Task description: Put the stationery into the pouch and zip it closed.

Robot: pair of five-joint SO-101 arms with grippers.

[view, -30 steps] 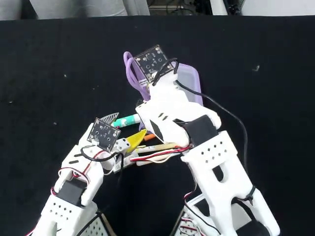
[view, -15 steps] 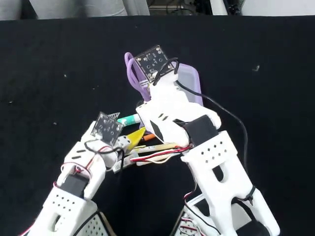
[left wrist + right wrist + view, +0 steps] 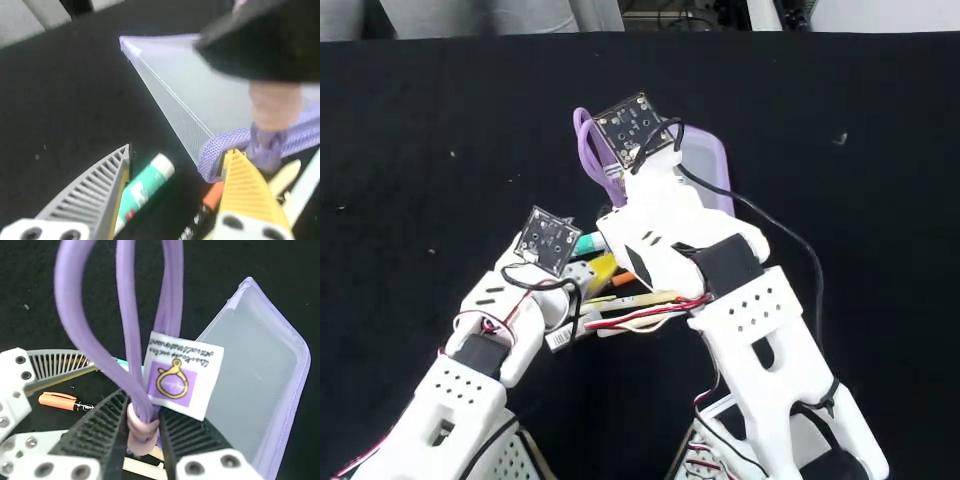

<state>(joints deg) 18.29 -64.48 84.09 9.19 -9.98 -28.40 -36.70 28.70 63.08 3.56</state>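
1. My right gripper (image 3: 142, 412) is clamped tight on the purple loop (image 3: 125, 315) at the pouch's end.
2. The pouch (image 3: 250, 375) lies on the black table (image 3: 440, 120).
3. My left gripper (image 3: 178, 150) is spread wide, gripping nothing, above a green stick (image 3: 147, 185) just beside the pouch's corner.
4. An orange pen (image 3: 57, 400) lies near.

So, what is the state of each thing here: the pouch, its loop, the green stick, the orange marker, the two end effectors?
pouch: flat on the table; zip cannot be judged.
purple loop: clamped.
right end effector: shut on the purple loop.
left end effector: open, holding nothing.
green stick: on the table, outside the pouch.
orange marker: on the table, outside the pouch.
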